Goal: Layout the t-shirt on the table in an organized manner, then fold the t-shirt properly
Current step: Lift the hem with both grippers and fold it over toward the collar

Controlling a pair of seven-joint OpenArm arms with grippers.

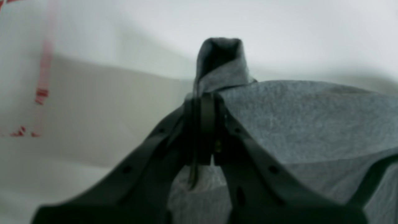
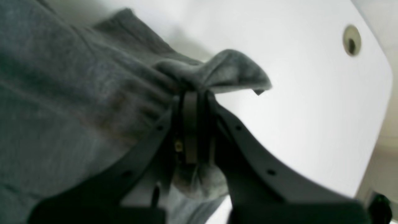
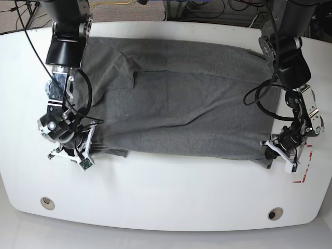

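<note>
Layout step looks under way: t-shirt [image 3: 181,104] spread wide across the white surface [image 3: 171,197], left fingers [image 1: 203,124] and right fingers [image 2: 192,124] each clamped on a near corner; next likely calls for an even pull to flatten wrinkles.

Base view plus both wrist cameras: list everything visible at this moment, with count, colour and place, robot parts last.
t-shirt: one, heather grey, spread across the middle of the table, near edge pinched at both ends.
table: one, glossy white, curved edges, under everything.
round holes: two, near the table's front edge, one towards each corner.
tape mark: one, red and white, on the table beside the left end effector.
cables: several, dark, on the floor beyond the table's far edge.
left end effector: one, black, shut on the t-shirt's corner.
right end effector: one, black, shut on bunched t-shirt fabric.
</note>
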